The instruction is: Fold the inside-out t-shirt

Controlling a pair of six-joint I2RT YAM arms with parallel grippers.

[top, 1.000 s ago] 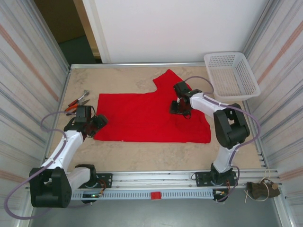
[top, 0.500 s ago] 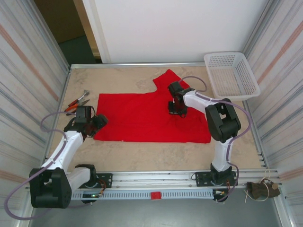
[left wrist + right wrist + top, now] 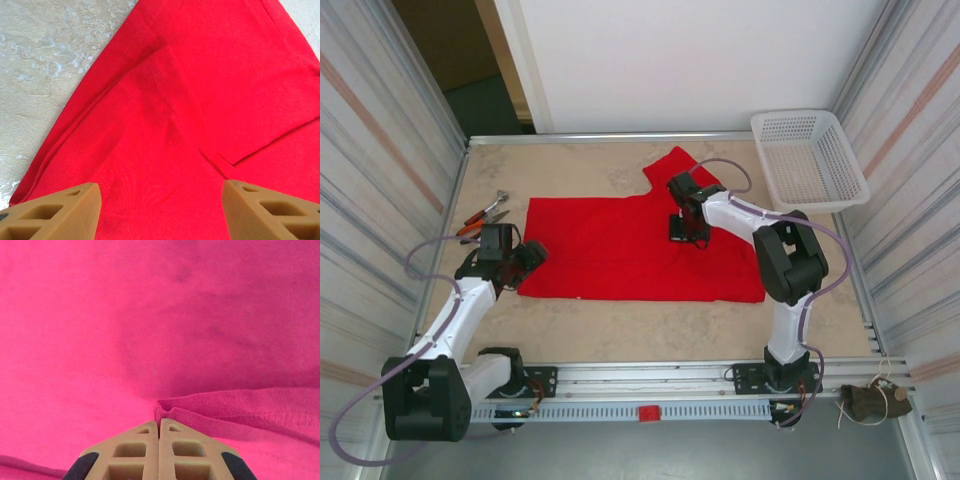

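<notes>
1. Fingers [image 3: 135,452] of my right gripper [image 3: 682,233] are pressed together, pinching a ribbed fold of the red t-shirt [image 3: 620,245].
2. My left gripper [image 3: 525,258] hangs over the shirt's left edge, fingers [image 3: 55,210] spread.
3. I see the t-shirt lying flat across the table [image 3: 620,335], with a basket [image 3: 810,160] at the far right corner.

Overhead camera looks down from behind; wrist cameras, seemingly very close, share its t-shirt [image 3: 620,250].
</notes>
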